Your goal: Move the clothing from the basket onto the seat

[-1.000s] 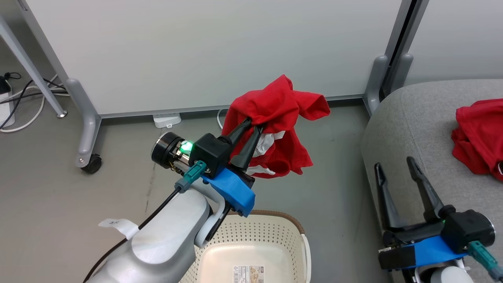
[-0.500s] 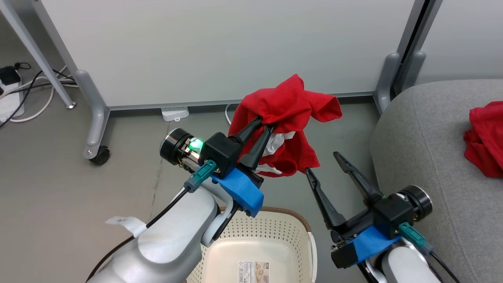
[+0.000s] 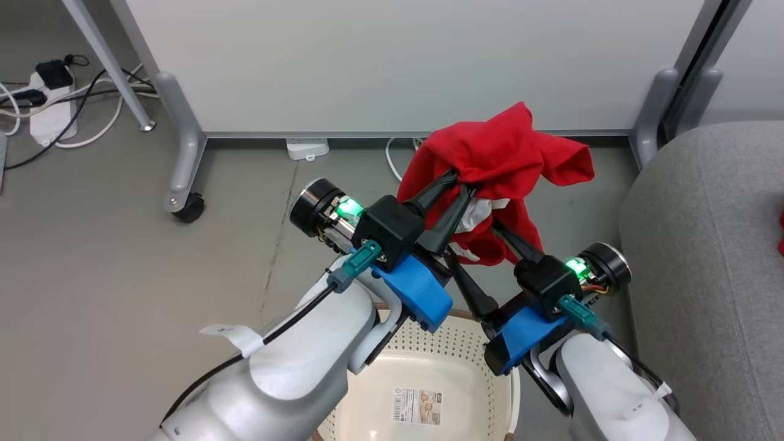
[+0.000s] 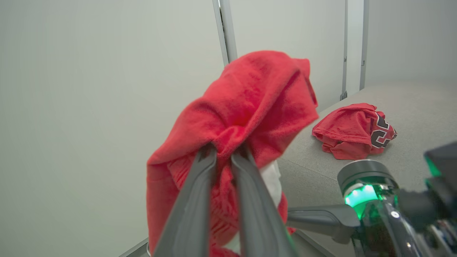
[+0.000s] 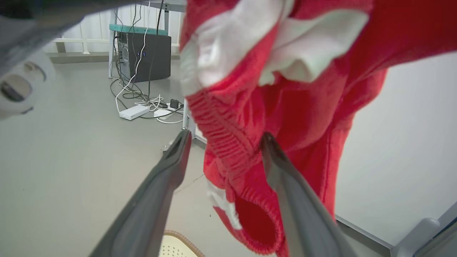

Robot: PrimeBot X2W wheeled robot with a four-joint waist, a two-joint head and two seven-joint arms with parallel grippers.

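A white panel [image 3: 398, 61] stands behind the hanging garment [image 3: 508, 147] — no passage there. Rightward the seat [image 3: 704, 245] lies open (a second garment [image 4: 351, 130] on it); left tool [image 3: 463, 182] and right tool [image 3: 474, 242] crowd above the basket [image 3: 456, 343].

Red, grey and cream colours

The hanging clothing [image 3: 502, 147] is red with white stripes; the other clothing [image 4: 351, 134] is red with black-and-white numbers. The seat [image 3: 704, 245] is light grey, the basket [image 3: 429, 352] cream with a brown rim.
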